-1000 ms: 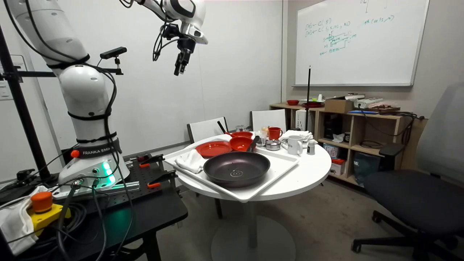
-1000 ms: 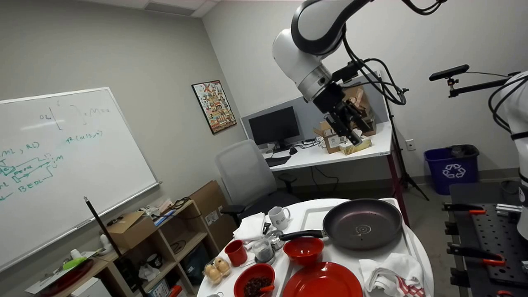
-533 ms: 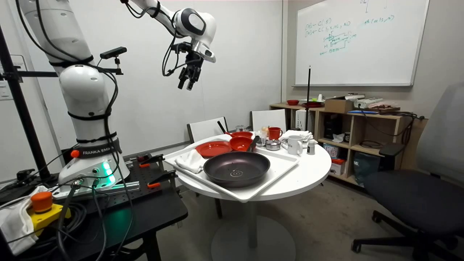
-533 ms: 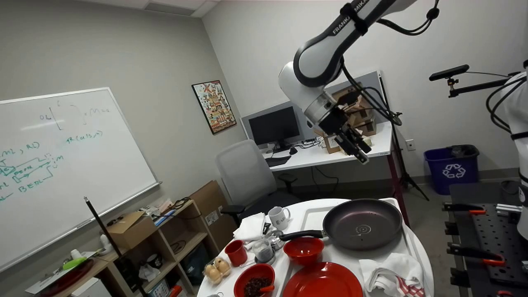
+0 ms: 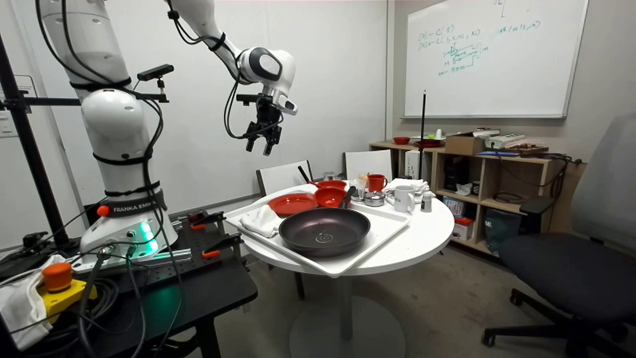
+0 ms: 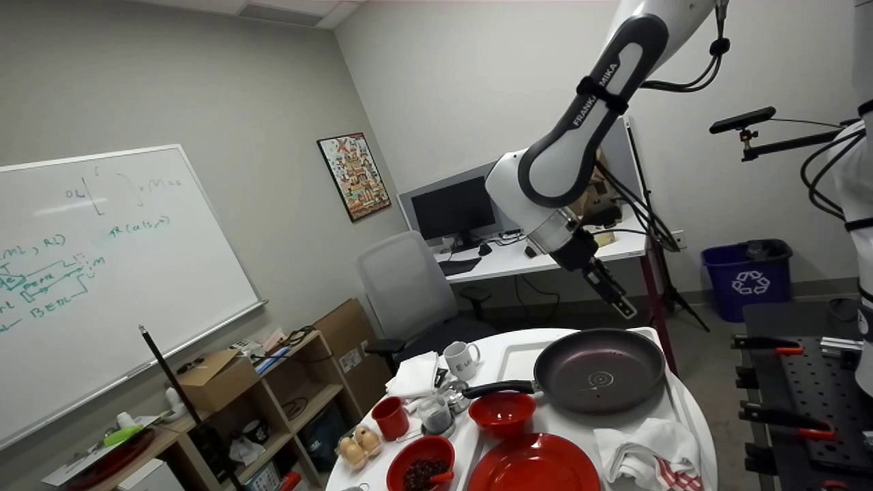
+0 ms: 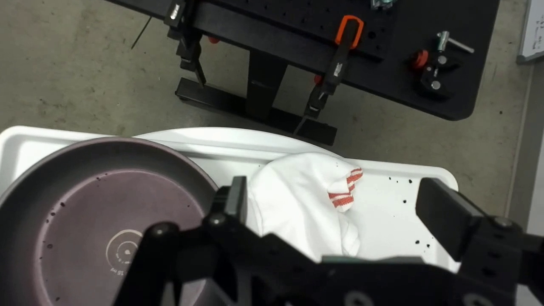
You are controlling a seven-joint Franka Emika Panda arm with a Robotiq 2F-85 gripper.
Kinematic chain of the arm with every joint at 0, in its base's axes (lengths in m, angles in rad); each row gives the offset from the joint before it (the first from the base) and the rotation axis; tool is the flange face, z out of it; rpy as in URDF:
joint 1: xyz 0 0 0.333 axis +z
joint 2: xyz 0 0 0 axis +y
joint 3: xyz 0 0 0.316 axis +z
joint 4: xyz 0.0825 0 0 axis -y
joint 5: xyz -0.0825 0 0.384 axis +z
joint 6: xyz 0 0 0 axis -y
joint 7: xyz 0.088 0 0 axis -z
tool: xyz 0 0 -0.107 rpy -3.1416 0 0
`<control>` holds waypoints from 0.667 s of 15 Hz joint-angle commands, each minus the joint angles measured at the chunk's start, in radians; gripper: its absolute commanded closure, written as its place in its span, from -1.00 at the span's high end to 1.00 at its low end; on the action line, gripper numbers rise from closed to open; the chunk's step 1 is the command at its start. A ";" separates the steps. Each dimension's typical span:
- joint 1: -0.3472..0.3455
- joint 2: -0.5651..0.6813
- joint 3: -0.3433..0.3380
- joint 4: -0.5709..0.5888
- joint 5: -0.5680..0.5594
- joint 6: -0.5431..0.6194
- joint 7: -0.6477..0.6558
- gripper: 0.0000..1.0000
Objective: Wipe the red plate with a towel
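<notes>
The red plate (image 5: 293, 204) lies flat on the white tray in both exterior views (image 6: 535, 467); it is out of the wrist view. A crumpled white towel (image 5: 262, 221) with red stripes lies on the tray beside the plate. It also shows in an exterior view (image 6: 644, 450) and in the wrist view (image 7: 297, 199). My gripper (image 5: 259, 150) is open and empty, high above the tray, fingers pointing down; it also shows in an exterior view (image 6: 624, 310). In the wrist view the gripper (image 7: 338, 208) frames the towel, which sits nearer the left finger.
A large dark frying pan (image 5: 325, 231) stands on the tray (image 5: 390, 226) next to the towel, handle toward a red bowl (image 6: 501, 414). A red bowl with dark bits (image 6: 421, 464), a red mug (image 6: 390, 417), eggs (image 6: 358, 447) and a white mug (image 6: 462, 360) stand beyond.
My gripper has come down toward the table and turned, so its two spread fingers now show apart in an exterior view. The towel, plate and pan have not moved.
</notes>
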 commanded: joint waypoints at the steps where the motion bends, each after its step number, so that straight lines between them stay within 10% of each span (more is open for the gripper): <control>1: 0.005 0.049 -0.024 -0.058 0.008 0.123 -0.094 1.00; 10: 0.002 0.095 -0.029 -0.066 0.003 0.144 -0.098 1.00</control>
